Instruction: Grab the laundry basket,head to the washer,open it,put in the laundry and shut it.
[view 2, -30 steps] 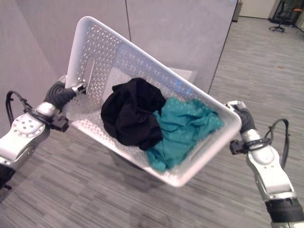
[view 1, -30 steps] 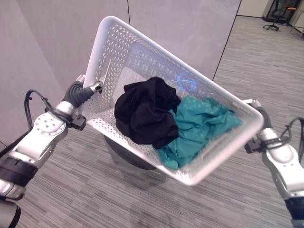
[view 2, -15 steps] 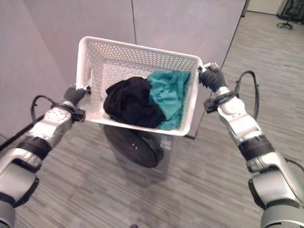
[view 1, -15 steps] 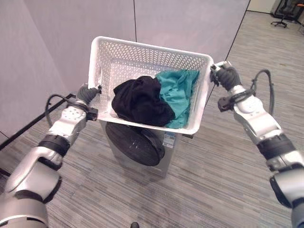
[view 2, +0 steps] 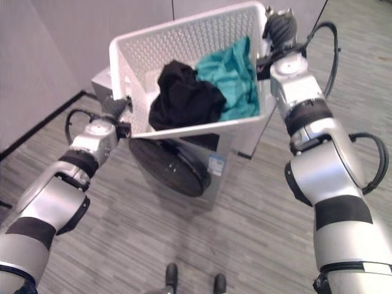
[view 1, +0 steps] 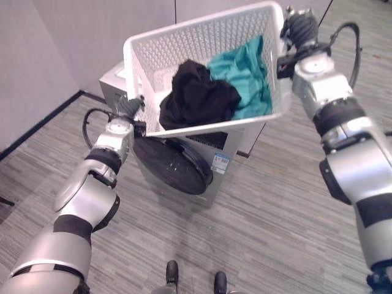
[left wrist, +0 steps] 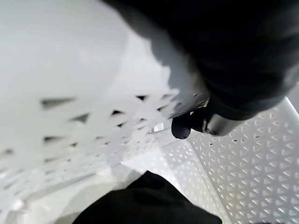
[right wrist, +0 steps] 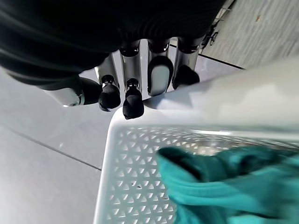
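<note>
Laundry basket [view 1: 202, 37]: white perforated plastic, rectangular, held in the air and tilted so its open top faces the camera, its right end higher than its left. It sits at 12 o'clock in the head views, directly above the washer.

Laundry: a crumpled black garment [view 1: 196, 98] lies at the basket's centre, towards its lower long wall. A teal garment [view 1: 245, 76] lies touching it at its 2 o'clock, bunched against the basket's right end wall.

Washer [view 1: 211, 168]: a grey front-loading unit standing on the floor beneath the basket. Its round dark door [view 1: 168, 165] faces 7 o'clock and appears ajar.
</note>
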